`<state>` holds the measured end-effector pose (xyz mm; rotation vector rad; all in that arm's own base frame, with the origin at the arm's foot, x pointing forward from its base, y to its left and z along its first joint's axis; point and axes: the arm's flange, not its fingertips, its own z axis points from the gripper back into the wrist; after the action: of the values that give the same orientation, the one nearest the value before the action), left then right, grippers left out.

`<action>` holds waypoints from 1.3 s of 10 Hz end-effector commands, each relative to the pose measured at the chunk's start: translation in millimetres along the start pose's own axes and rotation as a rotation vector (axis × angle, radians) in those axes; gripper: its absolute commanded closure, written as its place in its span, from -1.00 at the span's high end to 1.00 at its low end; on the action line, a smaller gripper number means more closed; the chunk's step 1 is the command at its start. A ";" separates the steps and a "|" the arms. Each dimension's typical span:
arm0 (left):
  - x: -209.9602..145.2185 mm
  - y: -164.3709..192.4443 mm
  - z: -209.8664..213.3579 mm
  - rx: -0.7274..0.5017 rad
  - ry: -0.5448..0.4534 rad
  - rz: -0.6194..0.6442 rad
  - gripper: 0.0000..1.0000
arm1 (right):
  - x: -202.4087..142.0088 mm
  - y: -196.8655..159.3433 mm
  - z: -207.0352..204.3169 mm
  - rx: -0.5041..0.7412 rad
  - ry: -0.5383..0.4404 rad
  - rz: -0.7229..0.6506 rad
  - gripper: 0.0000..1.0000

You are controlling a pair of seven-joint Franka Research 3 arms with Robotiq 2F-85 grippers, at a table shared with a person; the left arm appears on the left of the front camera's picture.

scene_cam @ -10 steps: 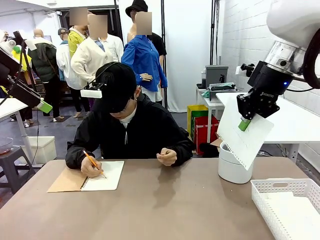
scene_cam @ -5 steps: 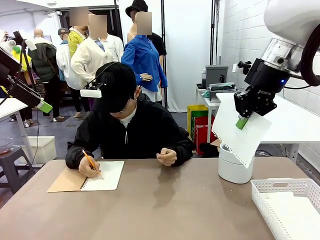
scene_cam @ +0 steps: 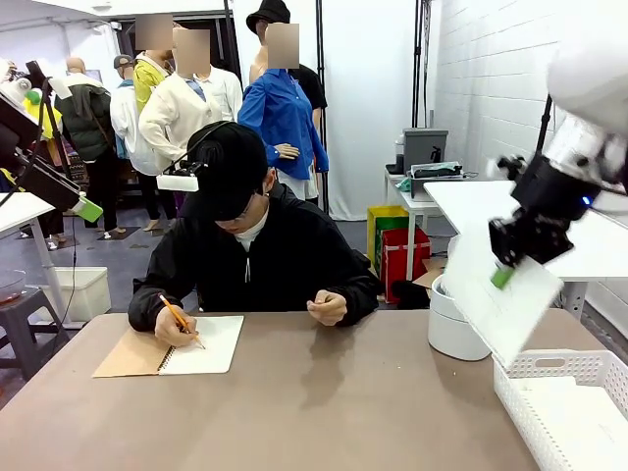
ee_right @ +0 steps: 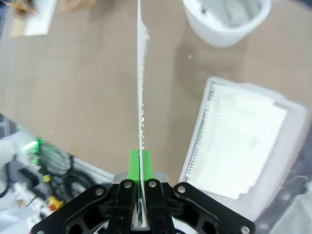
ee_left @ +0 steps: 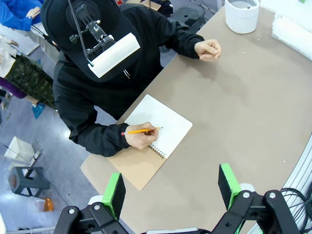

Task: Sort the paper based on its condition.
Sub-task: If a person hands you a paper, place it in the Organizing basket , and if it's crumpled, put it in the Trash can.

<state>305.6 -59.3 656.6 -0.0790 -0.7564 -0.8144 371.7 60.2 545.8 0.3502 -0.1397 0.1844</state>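
Bright, even light is falling on the table point(scene_cam: 324, 402), and the person point(scene_cam: 250, 245) is casting only a soft shadow onto it. Above the table's right end, the right gripper point(scene_cam: 502, 278) and its paper point(scene_cam: 510, 314) are smearing with motion blur. The right wrist view is looking soft throughout, and the left wrist view is bowing the table's edge.

Notebook point(scene_cam: 201, 345) lay at table point(scene_cam: 324, 412) far-left edge, before person point(scene_cam: 250, 255). Tub point(scene_cam: 453, 339) stood at far-right edge, basket point(scene_cam: 559, 361) at near-right corner, sheets point(scene_cam: 579, 417) inside. Paper sheet point(scene_cam: 496, 314) hung between tub and basket, pinched in right gripper point(scene_cam: 503, 278).
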 end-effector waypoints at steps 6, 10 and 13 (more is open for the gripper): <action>0.1 0.0 0.3 -0.001 -0.001 0.000 1.00 | -68.7 -102.4 -66.9 0.107 -0.023 -0.169 -1.00; 0.1 0.0 0.3 -0.001 -0.001 0.000 1.00 | -73.4 -139.7 -83.7 0.105 0.034 -0.148 -1.00; 0.1 0.0 0.3 -0.001 -0.001 0.000 1.00 | -79.2 -142.5 -113.3 0.113 0.074 -0.110 -1.00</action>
<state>305.5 -59.3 656.7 -0.0789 -0.7568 -0.8144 353.1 -53.0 404.7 0.4582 -0.0148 0.0639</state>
